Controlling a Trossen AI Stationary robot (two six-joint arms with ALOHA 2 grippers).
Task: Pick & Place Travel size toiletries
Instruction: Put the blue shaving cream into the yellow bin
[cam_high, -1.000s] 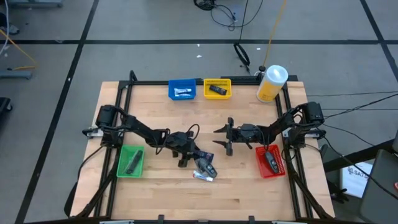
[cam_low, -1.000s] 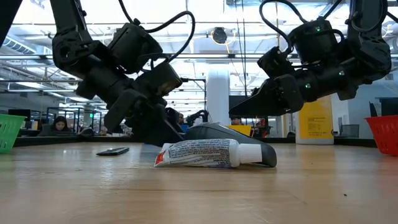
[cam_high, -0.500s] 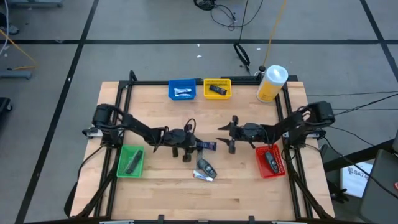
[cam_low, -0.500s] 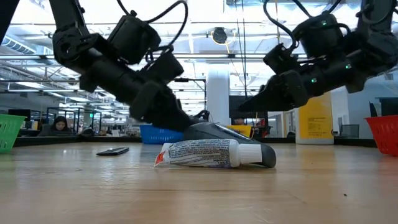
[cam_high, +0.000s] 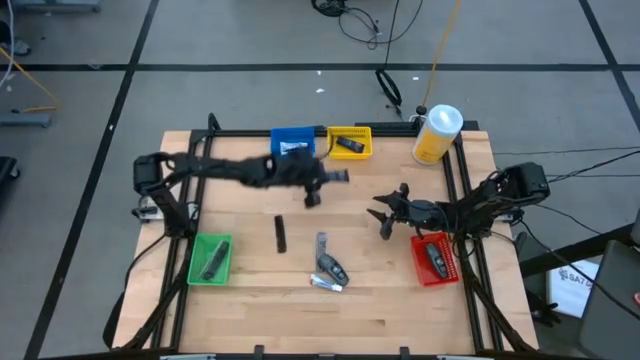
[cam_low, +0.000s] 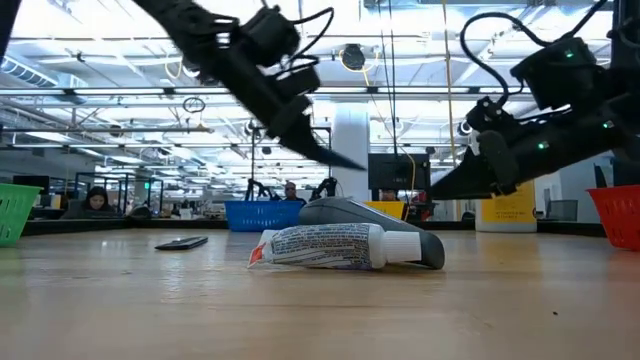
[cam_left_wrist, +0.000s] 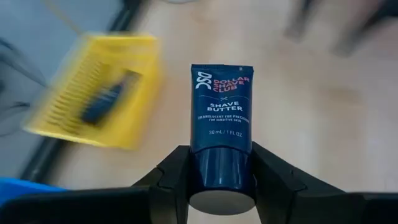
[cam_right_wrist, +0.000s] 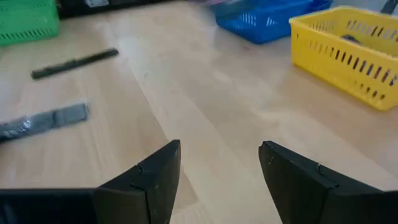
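Note:
My left gripper (cam_high: 318, 182) hangs in the air near the blue bin (cam_high: 293, 145) and the yellow bin (cam_high: 350, 142), shut on a dark blue shave-butter tube (cam_left_wrist: 221, 118). My right gripper (cam_high: 385, 214) is open over bare wood next to the red bin (cam_high: 433, 258). On the table lie a thin black stick (cam_high: 280, 233), a grey sachet (cam_high: 321, 243), a dark item (cam_high: 331, 267) and a white toothpaste tube (cam_low: 335, 247). The blue, yellow, green and red bins each hold one item. My left gripper pinches the tube at its cap end (cam_left_wrist: 221, 183) between the two fingers (cam_left_wrist: 171, 180). The tube lies along the fingers, and its crimped end (cam_high: 341, 176) points away from the gripper, toward the table's right. It is lifted clear of the table.
A large yellow canister with a white lid (cam_high: 437, 133) stands at the far right corner. The green bin (cam_high: 210, 258) sits near the left arm's base. A black frame runs along the table's far, left and right edges. Bare wood lies between the two grippers.
My left gripper, shut on the dark blue tube, has risen from the cluster at the table's middle and swung toward the far edge, near the blue and yellow bins. The tube is now lifted clear. My right gripper has drawn back toward the right edge, still open.

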